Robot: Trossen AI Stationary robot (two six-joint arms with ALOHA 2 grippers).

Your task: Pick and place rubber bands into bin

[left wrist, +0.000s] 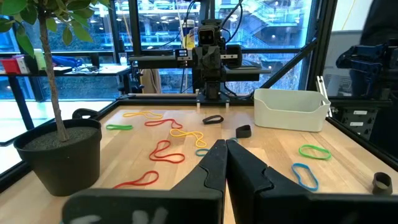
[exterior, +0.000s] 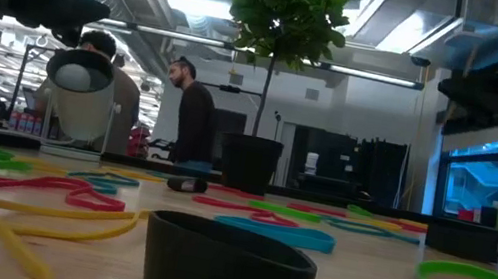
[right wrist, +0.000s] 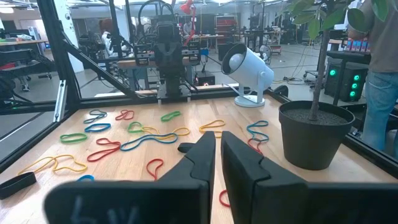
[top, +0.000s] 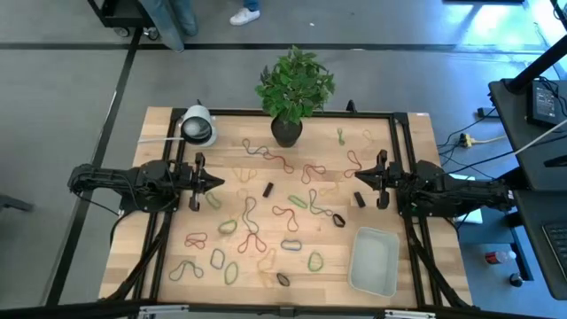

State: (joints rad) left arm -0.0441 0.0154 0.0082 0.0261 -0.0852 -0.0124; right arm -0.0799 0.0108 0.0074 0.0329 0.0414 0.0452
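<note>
Many rubber bands point(top: 251, 237) in green, red, yellow, blue and black lie flat and scattered over the wooden table's middle and near part. In the low view a black band point(exterior: 228, 266) stands close in front. The pale white bin point(top: 375, 233) sits on the table near its near right corner; the left wrist view shows the bin point(left wrist: 289, 94) too. My left gripper point(top: 215, 183) hovers shut at the table's left side, above the table point(left wrist: 225, 149). My right gripper point(top: 353, 175) hovers shut at the right side, facing it point(right wrist: 218, 140). Neither touches a band.
A dark plant pot point(top: 286, 131) with a leafy plant stands at the middle of the far edge. A white lamp-like device point(top: 197, 126) sits at the far left corner. Black frame rails point(top: 400, 159) run along the table's sides. People stand in the room beyond the table.
</note>
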